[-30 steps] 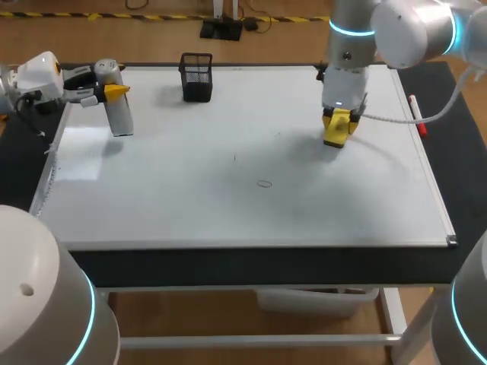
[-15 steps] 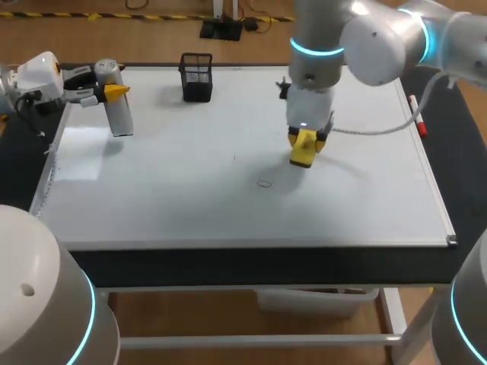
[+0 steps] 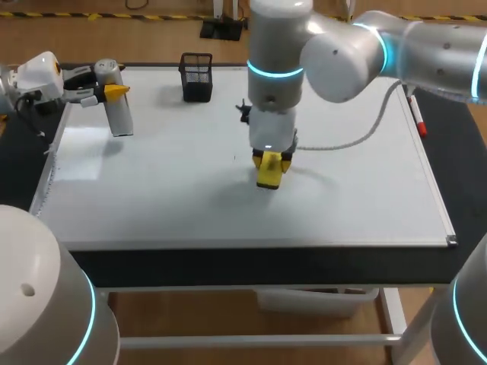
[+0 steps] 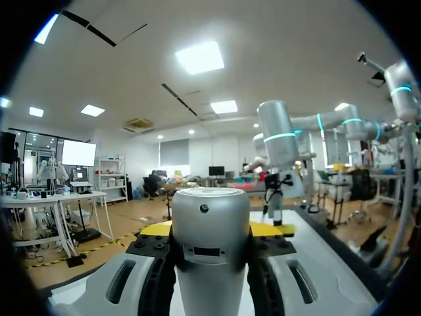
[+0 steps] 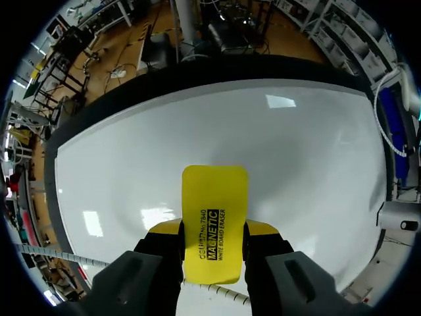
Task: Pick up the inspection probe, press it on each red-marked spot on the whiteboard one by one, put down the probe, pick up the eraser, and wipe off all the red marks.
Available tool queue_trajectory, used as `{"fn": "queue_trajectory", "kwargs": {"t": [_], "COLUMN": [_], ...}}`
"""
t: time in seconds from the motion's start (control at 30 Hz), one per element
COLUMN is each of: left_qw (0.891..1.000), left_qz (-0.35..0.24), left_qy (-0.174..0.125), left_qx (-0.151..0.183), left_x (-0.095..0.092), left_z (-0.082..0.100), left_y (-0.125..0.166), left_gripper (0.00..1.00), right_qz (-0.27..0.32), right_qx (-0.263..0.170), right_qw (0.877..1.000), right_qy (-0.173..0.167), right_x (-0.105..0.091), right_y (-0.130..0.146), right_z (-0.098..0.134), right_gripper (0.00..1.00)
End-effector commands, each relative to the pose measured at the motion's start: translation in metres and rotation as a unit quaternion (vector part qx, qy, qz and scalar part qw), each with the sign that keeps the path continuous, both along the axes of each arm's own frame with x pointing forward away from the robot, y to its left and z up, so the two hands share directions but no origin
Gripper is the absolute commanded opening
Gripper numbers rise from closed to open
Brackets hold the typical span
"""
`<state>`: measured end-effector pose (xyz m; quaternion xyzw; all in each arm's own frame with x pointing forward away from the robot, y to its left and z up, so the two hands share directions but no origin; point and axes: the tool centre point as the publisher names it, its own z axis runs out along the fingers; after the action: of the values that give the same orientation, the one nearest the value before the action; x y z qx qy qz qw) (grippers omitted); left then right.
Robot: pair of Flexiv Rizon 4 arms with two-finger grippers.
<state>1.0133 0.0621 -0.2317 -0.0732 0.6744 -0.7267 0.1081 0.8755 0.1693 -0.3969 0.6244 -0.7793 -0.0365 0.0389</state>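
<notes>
The yellow eraser is clamped from both sides by the right gripper. Its long axis runs out along the fingers and down toward the whiteboard, over the board's middle. Contact with the surface cannot be confirmed. No red mark can be made out; any left is judged to lie under or just beside the eraser. The inspection probe is gripped upright by the left gripper at the far left corner, well apart from the wiping area.
</notes>
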Motion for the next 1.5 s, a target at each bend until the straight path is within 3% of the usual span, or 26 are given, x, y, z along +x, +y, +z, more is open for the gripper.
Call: {"fn": "queue_trajectory", "kwargs": {"t": [0.03, 0.7, 1.5], "left_qw": [1.000, 1.000, 1.000], "left_qz": [0.000, 0.000, 0.000], "left_qy": [-0.001, -0.001, -0.001], "left_qx": [0.000, 0.000, 0.000], "left_x": [0.000, 0.000, 0.000], "left_z": [0.000, 0.000, 0.000], "left_y": [0.000, 0.000, 0.000], "left_gripper": [0.00, 0.00, 0.00], "right_qz": [0.009, 0.052, 0.061], "right_qx": [-0.004, 0.017, 0.023], "right_qw": [1.000, 0.999, 0.998], "right_qy": [0.006, -0.006, 0.000], "right_x": [-0.003, -0.010, 0.000], "right_y": [0.017, 0.046, 0.032], "right_z": [-0.009, -0.023, -0.042], "right_gripper": [0.00, 0.00, 0.00]}}
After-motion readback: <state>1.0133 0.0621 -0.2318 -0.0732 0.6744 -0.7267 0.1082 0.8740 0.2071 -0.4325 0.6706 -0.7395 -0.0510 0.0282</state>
